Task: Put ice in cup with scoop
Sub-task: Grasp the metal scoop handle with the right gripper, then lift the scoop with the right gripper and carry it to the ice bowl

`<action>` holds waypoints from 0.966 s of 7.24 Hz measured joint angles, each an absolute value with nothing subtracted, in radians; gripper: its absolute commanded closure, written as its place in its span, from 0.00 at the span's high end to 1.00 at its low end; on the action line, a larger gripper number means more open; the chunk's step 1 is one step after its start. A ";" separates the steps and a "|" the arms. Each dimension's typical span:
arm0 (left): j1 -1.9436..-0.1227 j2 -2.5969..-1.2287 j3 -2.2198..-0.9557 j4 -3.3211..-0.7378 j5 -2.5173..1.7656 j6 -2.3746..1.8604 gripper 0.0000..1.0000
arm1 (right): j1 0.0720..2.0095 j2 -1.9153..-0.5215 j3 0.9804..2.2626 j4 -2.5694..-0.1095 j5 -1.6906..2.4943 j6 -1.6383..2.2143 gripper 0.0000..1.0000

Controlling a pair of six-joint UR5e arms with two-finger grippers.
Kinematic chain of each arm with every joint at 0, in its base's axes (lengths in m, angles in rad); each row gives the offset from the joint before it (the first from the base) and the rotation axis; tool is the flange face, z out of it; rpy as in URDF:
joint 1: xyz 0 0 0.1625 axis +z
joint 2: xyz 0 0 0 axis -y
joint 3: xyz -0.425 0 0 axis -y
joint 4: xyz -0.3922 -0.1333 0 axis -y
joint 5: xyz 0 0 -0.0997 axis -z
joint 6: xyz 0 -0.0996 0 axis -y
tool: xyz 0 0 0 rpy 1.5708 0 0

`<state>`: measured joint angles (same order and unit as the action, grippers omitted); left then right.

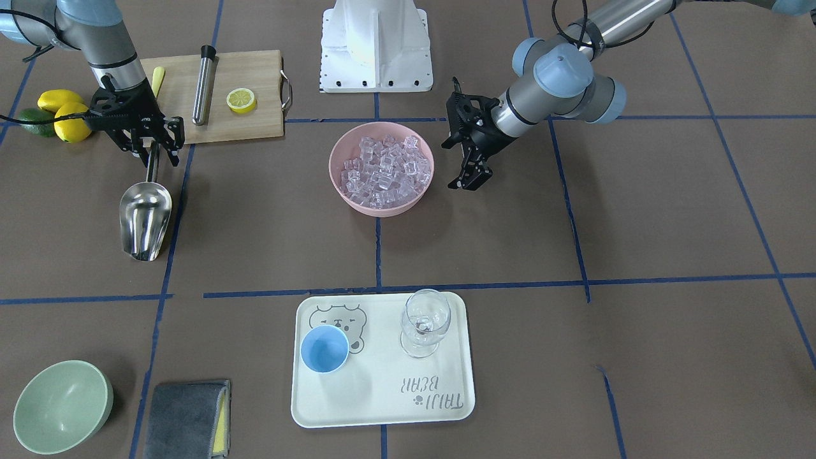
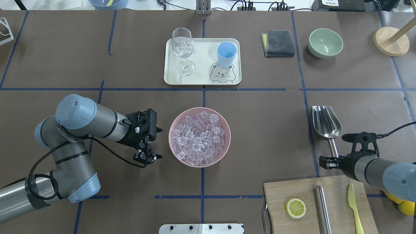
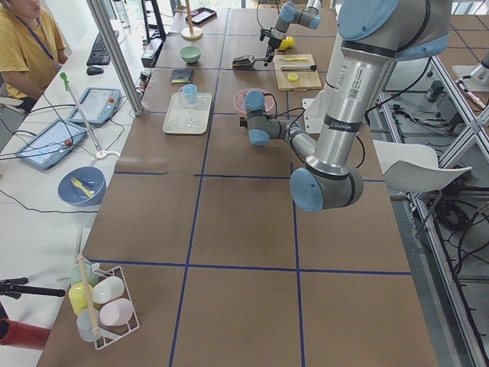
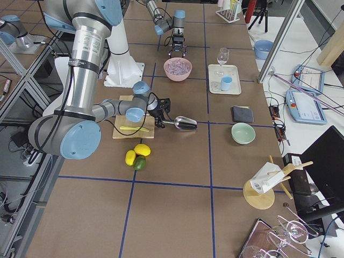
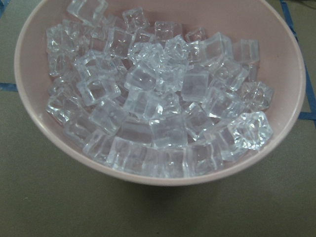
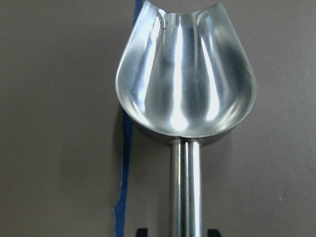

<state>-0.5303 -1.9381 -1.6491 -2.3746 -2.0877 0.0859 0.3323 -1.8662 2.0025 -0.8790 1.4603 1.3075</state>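
The steel scoop (image 1: 145, 220) lies on the table, empty, trough away from the robot; it fills the right wrist view (image 6: 185, 84). My right gripper (image 1: 155, 156) is closing, its fingers astride the rod handle with gaps on both sides. The ice (image 1: 382, 172) fills a pink bowl (image 1: 381, 210) at the table's middle and shows close in the left wrist view (image 5: 158, 98). My left gripper (image 1: 454, 164) is open and empty just beside that bowl. The light-blue cup (image 1: 324, 349) stands empty and upright on a cream tray (image 1: 382, 408).
A clear wine glass (image 1: 425, 322) stands on the tray beside the cup. A cutting board (image 1: 248, 127) with a lemon half, a steel cylinder (image 1: 204, 86) and a yellow knife lies behind the scoop. A green bowl (image 1: 62, 406) and grey cloth (image 1: 188, 417) are near the far edge.
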 measured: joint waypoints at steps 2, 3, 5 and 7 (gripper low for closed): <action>-0.531 -1.938 -1.651 -2.375 -2.088 0.086 1.00 | 0.337 -1.891 2.029 -0.879 1.460 1.255 0.00; -0.531 -1.937 -1.651 -2.375 -2.088 0.086 1.00 | 0.341 -1.916 2.065 -0.879 1.458 1.184 0.00; -0.531 -1.938 -1.651 -2.375 -2.087 0.086 1.00 | 0.347 -1.947 2.141 -0.879 1.458 1.038 0.00; -0.529 -1.939 -1.648 -2.376 -2.087 0.086 1.00 | 0.349 -1.946 2.213 -0.879 1.475 0.834 0.00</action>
